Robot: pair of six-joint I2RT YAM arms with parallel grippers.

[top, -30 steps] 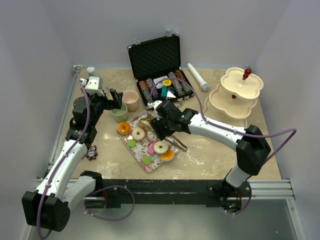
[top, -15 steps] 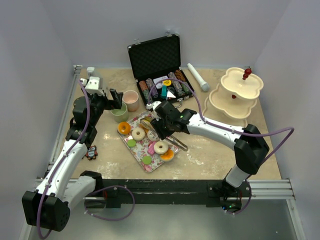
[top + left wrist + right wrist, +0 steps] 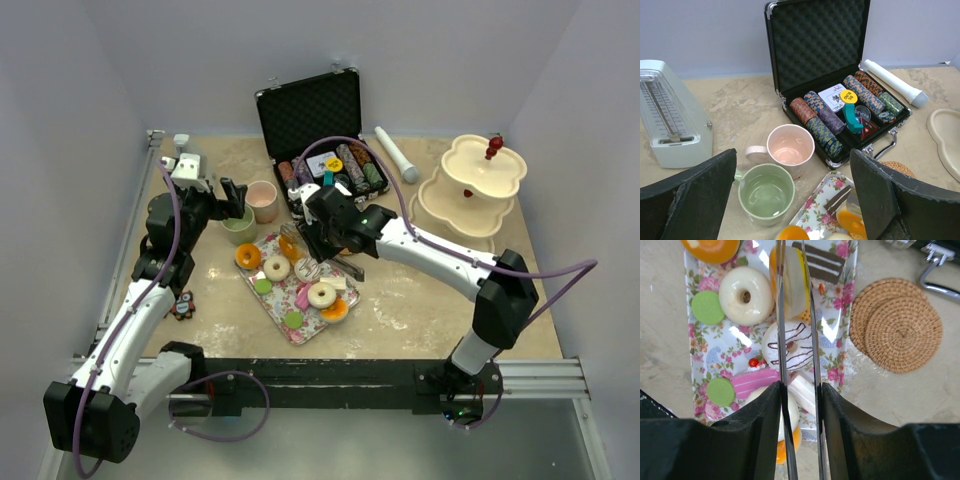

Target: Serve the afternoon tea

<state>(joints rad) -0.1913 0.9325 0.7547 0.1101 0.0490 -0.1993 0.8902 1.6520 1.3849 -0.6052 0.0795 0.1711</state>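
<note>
Overhead, a cream scalloped three-tier stand (image 3: 470, 185) sits at the far right of the beige table (image 3: 420, 310), well apart from a floral rectangular tray (image 3: 280, 300) of small toy sweets (image 3: 322, 294) in the middle. The right gripper (image 3: 318, 248) hangs over the tray's far end. A pink cup (image 3: 263, 200) and a green cup (image 3: 238, 228) stand just beside each other, left of the tray. The left gripper (image 3: 235, 200) hovers spread wide at the green one, holding nothing. An open black case (image 3: 310, 120) of striped poker chips lies behind.

From the left wrist, both cups look empty (handles pointing left), with the green cup nearer, between the wide-apart fingers.

From the right wrist, the right gripper's fingers press on the two arms of metal tongs (image 3: 780, 330). The blades pinch a yellow-and-white sweet (image 3: 792, 282) standing on edge; whether it is off the tray cannot be told. Beneath lie a white-iced donut (image 3: 746, 295), green macarons (image 3: 707, 306) and a chocolate-drizzled white donut (image 3: 792, 347). Two woven round coasters (image 3: 897, 325) overlap beside the tray.
</note>
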